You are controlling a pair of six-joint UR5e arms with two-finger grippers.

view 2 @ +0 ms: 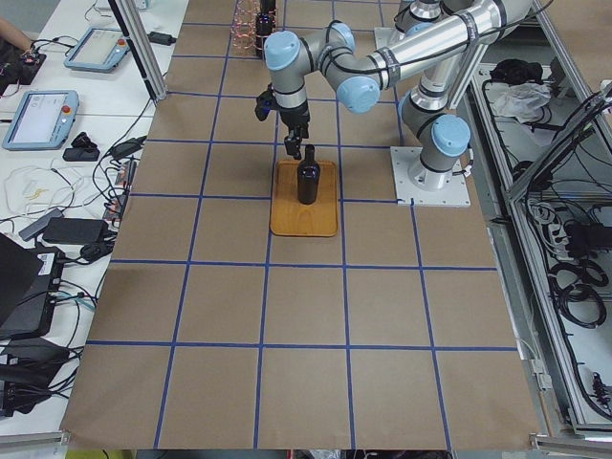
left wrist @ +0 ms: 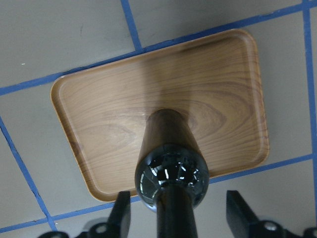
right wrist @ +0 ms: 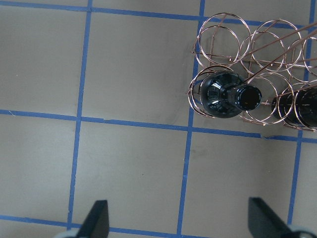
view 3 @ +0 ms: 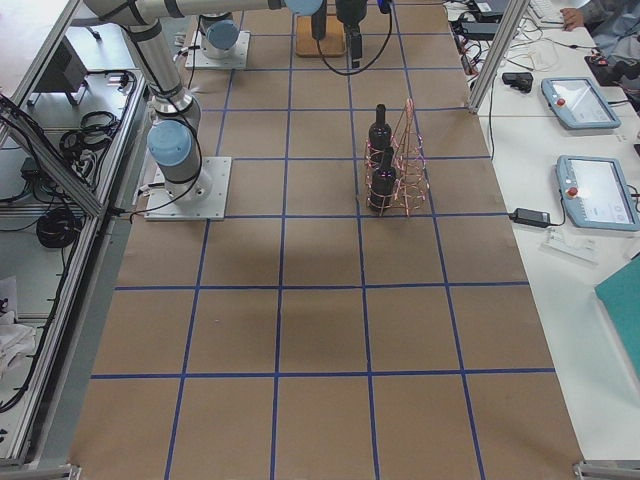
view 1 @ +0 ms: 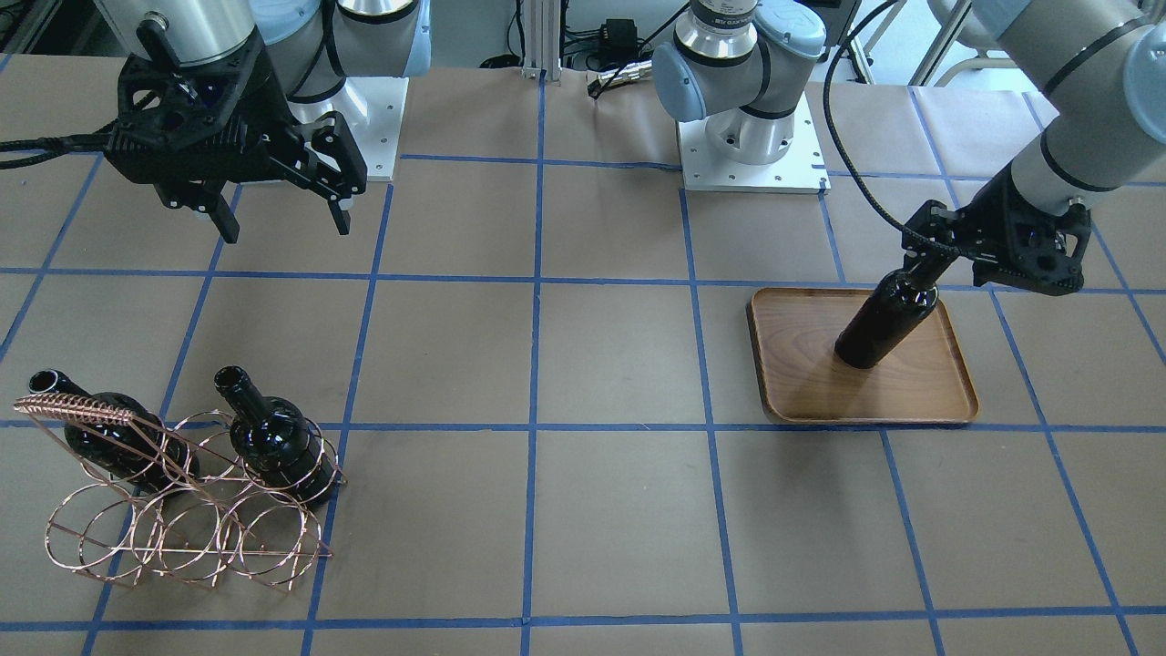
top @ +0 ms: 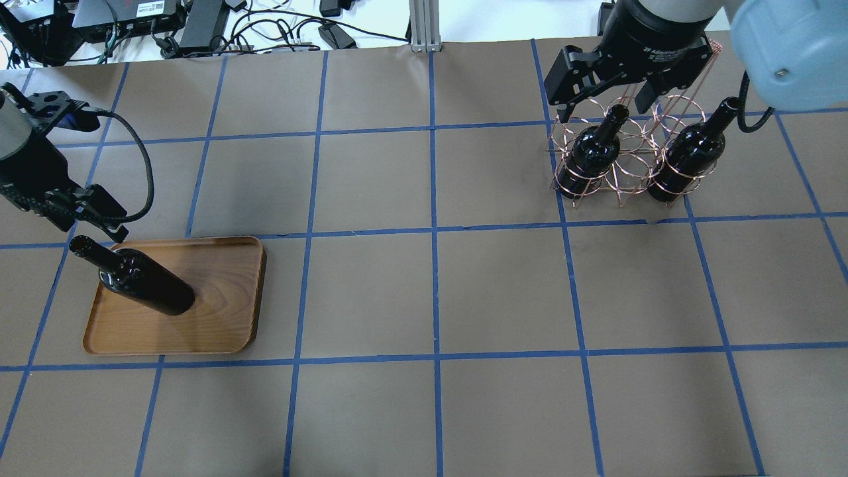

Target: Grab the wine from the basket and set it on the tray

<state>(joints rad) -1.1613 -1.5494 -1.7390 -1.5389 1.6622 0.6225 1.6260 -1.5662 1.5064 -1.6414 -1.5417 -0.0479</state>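
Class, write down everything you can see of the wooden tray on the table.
The tray is a flat rectangular piece that looks like brown wood, with clear grain, rounded corners and a low raised rim. It lies flat on the paper-covered table, on the robot's left side. One glossy black bottle stands upright on it, and the rest of its surface is bare.

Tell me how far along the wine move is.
Done: one wine bottle stands upright on the tray. In hand: the left end effector sits open around its neck, not yet withdrawn; the right end effector hovers open near the basket, holding nothing. Left: two bottles in the basket.
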